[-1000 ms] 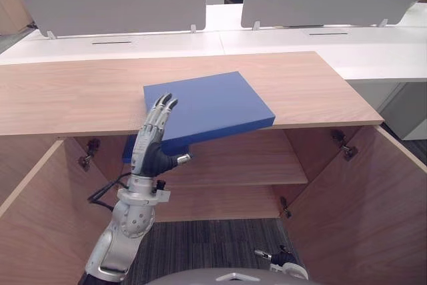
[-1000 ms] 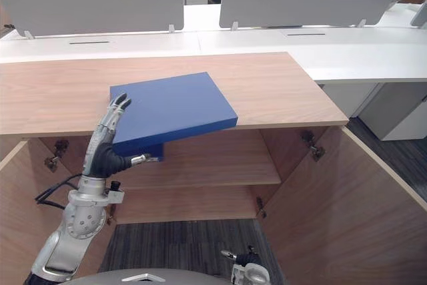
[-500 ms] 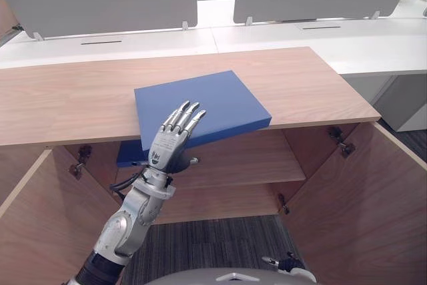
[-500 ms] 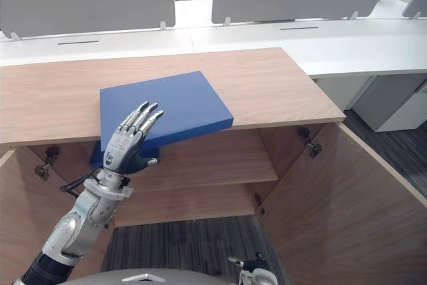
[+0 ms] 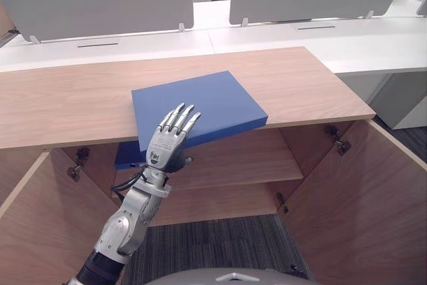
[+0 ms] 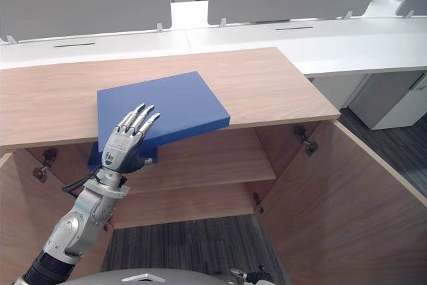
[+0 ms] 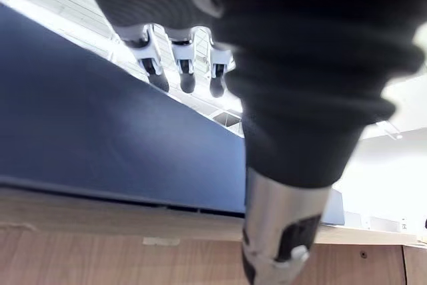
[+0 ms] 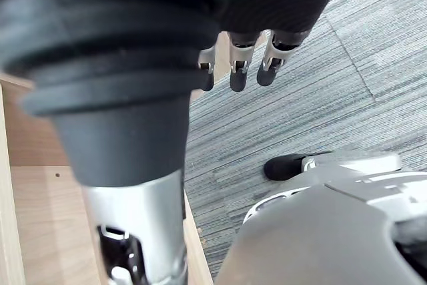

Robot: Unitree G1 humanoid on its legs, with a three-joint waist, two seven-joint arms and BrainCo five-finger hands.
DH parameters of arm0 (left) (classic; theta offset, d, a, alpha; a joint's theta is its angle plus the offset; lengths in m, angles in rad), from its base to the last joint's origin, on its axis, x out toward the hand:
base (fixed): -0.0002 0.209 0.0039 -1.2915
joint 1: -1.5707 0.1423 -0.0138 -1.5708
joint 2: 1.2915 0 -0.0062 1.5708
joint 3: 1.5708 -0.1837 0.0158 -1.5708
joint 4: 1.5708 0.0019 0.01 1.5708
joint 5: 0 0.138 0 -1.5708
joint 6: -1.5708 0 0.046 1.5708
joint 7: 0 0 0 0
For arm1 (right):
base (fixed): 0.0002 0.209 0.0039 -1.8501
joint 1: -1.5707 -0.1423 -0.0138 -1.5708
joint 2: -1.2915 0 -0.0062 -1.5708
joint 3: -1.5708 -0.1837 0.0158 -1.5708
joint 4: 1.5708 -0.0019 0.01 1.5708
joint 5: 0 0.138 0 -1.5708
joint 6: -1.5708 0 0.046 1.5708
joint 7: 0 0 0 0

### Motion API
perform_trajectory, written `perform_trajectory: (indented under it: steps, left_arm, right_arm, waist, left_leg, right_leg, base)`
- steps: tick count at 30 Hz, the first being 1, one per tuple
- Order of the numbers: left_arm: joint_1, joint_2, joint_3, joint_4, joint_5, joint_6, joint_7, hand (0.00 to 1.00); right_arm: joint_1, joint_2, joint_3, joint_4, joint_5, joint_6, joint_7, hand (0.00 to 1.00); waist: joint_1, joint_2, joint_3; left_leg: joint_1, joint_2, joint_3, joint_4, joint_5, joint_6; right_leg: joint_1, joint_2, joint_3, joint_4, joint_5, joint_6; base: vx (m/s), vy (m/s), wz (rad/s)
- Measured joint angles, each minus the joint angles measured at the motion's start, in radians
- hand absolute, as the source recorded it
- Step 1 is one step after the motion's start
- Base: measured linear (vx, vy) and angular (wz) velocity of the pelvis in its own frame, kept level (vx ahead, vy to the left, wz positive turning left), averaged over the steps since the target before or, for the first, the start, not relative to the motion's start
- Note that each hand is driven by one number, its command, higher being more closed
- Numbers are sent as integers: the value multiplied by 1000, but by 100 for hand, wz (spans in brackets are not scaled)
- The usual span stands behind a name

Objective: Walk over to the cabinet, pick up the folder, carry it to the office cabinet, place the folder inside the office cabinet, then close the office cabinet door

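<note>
On cabinet top (image 5: pixel 300 88): flat blue folder (image 5: pixel 217 101) (overhanging front edge).

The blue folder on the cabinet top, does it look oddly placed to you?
Yes: the flat blue folder lies skewed on the wooden cabinet top, its near corner overhanging the front edge by the open left hand.

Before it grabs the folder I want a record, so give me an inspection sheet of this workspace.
surface: wooden cabinet top, both doors open below, shelf inside.
job's things: blue folder lying on the top, near corner overhanging the front edge.
clutter: another blue folder inside the cabinet.
hands: left hand open, straight fingers over the folder's near corner; right hand open, low over carpet.
cables: black cable looped by the left wrist.
surroundings: white desks with grey screens; grey carpet.
</note>
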Motion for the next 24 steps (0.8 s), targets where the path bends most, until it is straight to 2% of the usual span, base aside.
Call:
perform_trajectory:
  steps: [8,9,24]
  left_arm:
    - [48,1,90,1,25,19,-1,0]
    - [57,1,103,1,25,19,-1,100]
    - [79,1,187,-18,23,5,6,100]
  right_arm:
    - [1,1,-7,0,0,1,16,0]
    - [0,1,-7,0,1,1,17,0]
    - [0,4,-7,0,1,1,36,0]
  waist:
    - [0,-1,0]
    - [1,-2,0]
    - [-1,-13,-3]
  left_leg:
    - [1,0,0,-2,0,0]
    - [1,0,0,-2,0,0]
    - [0,1,-2,-3,0,0]
  right_leg:
    - [0,0,-1,0,0,0]
    - [0,0,-1,0,0,0]
    - [1,1,-7,0,0,1]
  base:
    - [0,0,0]
    - [0,0,0]
    - [0,0,0]
